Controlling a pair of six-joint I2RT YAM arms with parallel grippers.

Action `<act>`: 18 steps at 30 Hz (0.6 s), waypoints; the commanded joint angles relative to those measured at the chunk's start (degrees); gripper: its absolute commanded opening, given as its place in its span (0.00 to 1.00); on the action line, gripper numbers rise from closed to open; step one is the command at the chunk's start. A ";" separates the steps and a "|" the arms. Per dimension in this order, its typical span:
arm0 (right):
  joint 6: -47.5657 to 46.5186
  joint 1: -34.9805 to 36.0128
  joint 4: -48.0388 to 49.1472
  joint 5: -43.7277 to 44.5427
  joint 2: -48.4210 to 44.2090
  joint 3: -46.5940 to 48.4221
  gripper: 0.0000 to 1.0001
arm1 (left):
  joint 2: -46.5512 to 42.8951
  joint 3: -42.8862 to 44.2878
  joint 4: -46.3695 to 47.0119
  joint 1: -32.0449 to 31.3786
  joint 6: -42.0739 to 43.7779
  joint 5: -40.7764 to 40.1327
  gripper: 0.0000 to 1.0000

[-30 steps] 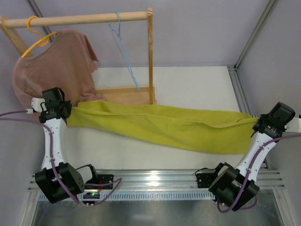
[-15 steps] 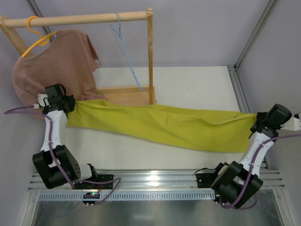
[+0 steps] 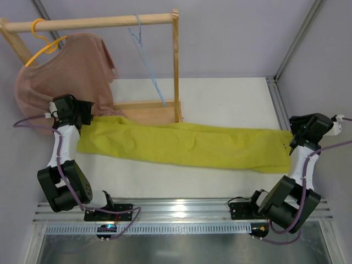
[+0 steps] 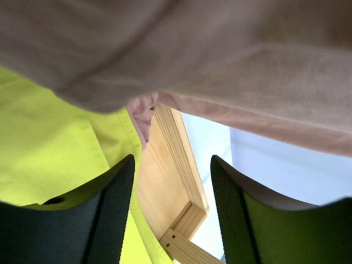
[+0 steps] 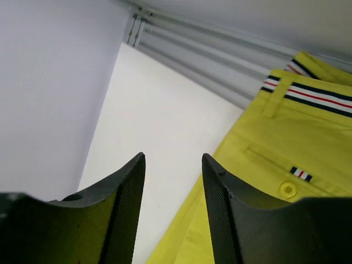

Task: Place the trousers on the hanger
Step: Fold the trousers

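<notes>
- Seen from above, the trousers (image 3: 187, 146) lie flat on the white table (image 3: 231, 104), just in front of the wooden base (image 3: 146, 113) of a clothes rack.
- Their long axis runs across the table from left to right, slanting a little toward the arms at the right end. The waistband, with striped trim and a button, is at the right end. The leg ends point left, toward the rack's base.
- The left gripper (image 4: 171, 165) hovers by the leg end with its jaws apart and nothing between them. Its wrist camera shows the wooden base in the gap, and a dusty-pink T-shirt (image 3: 60, 77) close by.
- The right gripper (image 5: 173, 159) sits beside the waistband, jaws likewise apart and empty, with bare table showing between them.
- The hanger (image 3: 148, 69), thin and light blue, hangs by its hook from the wooden rail (image 3: 93, 23). It is well apart from the trousers, and neither arm touches it.
- The cloth looks laid out straight and the hanger not yet fetched, so bringing the two together seems the step in hand.
- To do it well, one arm would probably lift the hanger clear of the rail without catching the upright post (image 3: 176, 66).
- The other arm would pinch through all the cloth layers and draw the trousers over the hanger's bottom bar — with even lengths on both sides, so they do not slide off.
</notes>
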 commanded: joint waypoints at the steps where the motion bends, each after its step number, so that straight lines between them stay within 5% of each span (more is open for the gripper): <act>1: -4.66 3.84 1.07 -4.25 -1.13 3.64 0.50 | -2.35 2.44 1.76 -1.35 2.57 3.66 0.59; 13: -6.25 21.85 -12.64 -5.31 -12.90 2.68 0.68 | -11.31 -7.48 -0.36 -10.48 8.90 3.93 0.65; 18: -8.35 34.86 -20.72 -2.76 -14.58 2.33 0.74 | -14.83 -11.35 -3.34 -15.85 14.42 3.22 0.65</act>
